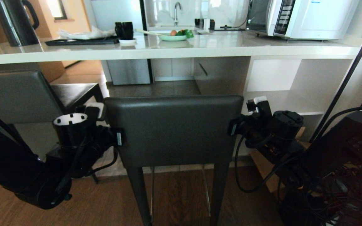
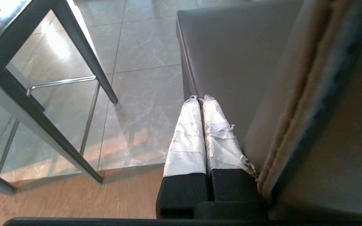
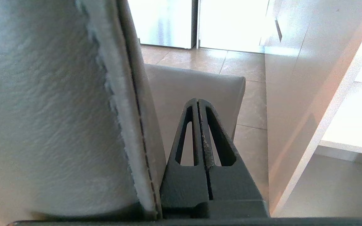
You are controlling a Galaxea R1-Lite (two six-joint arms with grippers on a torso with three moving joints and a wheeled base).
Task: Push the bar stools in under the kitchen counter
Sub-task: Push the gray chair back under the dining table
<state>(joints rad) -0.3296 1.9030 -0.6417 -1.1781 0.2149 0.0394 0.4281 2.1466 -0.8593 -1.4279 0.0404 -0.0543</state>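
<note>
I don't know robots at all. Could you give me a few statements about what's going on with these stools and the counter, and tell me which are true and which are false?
1. The left end effector and the right end effector sit at opposite sides of the nearer bar stool's backrest. True.
2. Both end effectors have their fingers spread wide. False: both are shut, fingers together.
3. A second bar stool stands to the robot's left. True.
4. The kitchen counter top is bare. False: it carries a kettle, a microwave, a dark mug and a green plate of food.
5. The right end effector clamps a stool leg. False: it holds nothing, beside the backrest.
</note>
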